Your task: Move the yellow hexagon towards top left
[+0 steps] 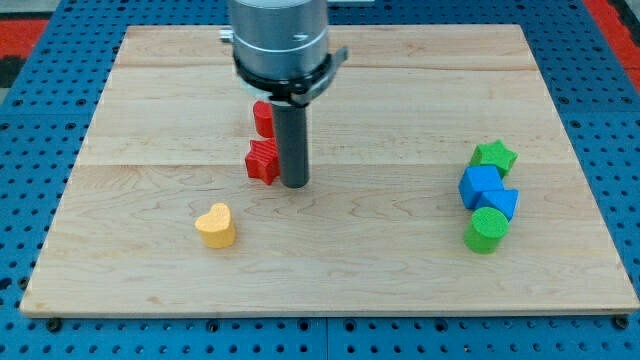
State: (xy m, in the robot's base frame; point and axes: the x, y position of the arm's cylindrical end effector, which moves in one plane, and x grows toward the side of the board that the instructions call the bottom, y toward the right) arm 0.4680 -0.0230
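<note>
You see a pale wooden table (400, 270) with faint grain lines, set on a bright blue base (600, 60) dotted with a regular grid of dark holes, with red (20, 30) showing at the view's top corners. The rod is dark grey down to my tip (294, 185), under a silver-grey housing (278, 35). The heart-shaped block (216, 225) is yellow-orange. Two blocks (264, 160) beside the rod are red (262, 117). On the view's right, you see a green star (494, 156), two blue blocks (481, 185) (504, 203) and a green cylinder (487, 229).
</note>
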